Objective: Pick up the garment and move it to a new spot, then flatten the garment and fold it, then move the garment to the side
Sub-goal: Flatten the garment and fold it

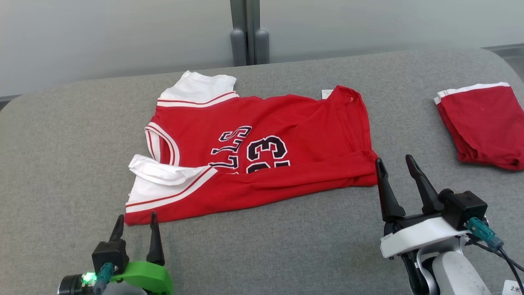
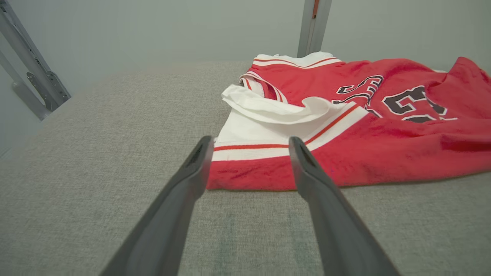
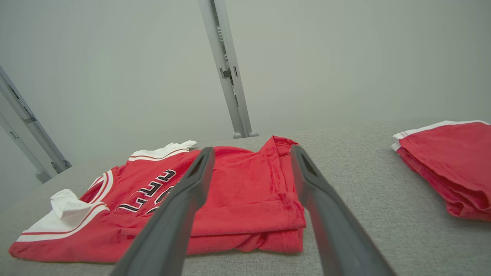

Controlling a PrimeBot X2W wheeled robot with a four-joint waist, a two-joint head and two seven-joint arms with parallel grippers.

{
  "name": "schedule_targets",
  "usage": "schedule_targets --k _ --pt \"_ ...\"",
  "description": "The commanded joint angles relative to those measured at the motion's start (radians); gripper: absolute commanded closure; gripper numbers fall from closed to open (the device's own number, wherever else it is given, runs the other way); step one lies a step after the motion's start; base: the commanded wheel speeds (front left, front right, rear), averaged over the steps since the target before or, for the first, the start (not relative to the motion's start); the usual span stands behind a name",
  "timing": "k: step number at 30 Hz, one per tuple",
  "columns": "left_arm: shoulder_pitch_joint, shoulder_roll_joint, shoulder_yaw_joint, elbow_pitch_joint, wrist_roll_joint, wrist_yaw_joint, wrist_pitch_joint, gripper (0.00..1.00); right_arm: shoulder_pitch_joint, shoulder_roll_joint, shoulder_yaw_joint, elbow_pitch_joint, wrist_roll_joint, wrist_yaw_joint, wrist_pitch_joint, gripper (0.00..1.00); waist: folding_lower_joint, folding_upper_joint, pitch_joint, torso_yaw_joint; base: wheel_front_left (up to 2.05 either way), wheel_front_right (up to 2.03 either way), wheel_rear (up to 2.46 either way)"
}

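jersey (image 1: 311,123): lying crosswise mid-table (image 1: 61,155), doubling over on itself along the near edge, half hiding the number; white sleeve (image 1: 163,174) bunching up at 9 o'clock.
left claw (image 1: 136,215): hovering at 7 o'clock of the jersey, standing spread and gripping nothing, pointing at the near red corner.
right claw (image 1: 394,159): hovering at 4 o'clock, likewise spread and empty, sitting just beside the folded edge.
red pile (image 1: 483,123): resting at 3 o'clock, well apart.
risks, as judged:
- pinching only the top layer at either corner, leaving the lower layer dragging and undoing the fold
- snagging the loose white sleeve, pulling it into a fresh crease
- lifting one end ahead of the other, skewing the cloth
- carrying too far toward 3 o'clock, landing on the red pile
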State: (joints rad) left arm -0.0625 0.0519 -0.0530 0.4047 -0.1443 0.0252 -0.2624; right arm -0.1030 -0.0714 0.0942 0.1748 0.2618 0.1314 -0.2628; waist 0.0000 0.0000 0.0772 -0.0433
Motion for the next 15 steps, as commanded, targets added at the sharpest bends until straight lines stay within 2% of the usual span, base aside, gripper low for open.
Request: schedule_targets --k 1,6,15 --pt "-0.039 0.002 0.011 0.028 0.015 0.016 -0.003 0.00 -0.011 -0.008 0.004 0.001 -0.001 -0.002 -0.002 0.00 0.0000 0.0000 0.017 -0.012 0.00 0.00 0.00" --pt "-0.105 0.003 0.034 0.146 0.022 0.044 -0.003 0.00 -0.028 -0.017 0.002 -0.004 0.001 -0.002 -0.002 0.00 0.0000 0.0000 0.042 -0.025 0.00 0.00 0.00" --pt "-0.207 0.030 0.065 0.344 0.019 0.070 -0.003 0.00 -0.044 -0.025 0.009 -0.002 0.001 -0.002 -0.002 0.00 0.0000 0.0000 0.068 -0.045 0.00 0.00 0.00"
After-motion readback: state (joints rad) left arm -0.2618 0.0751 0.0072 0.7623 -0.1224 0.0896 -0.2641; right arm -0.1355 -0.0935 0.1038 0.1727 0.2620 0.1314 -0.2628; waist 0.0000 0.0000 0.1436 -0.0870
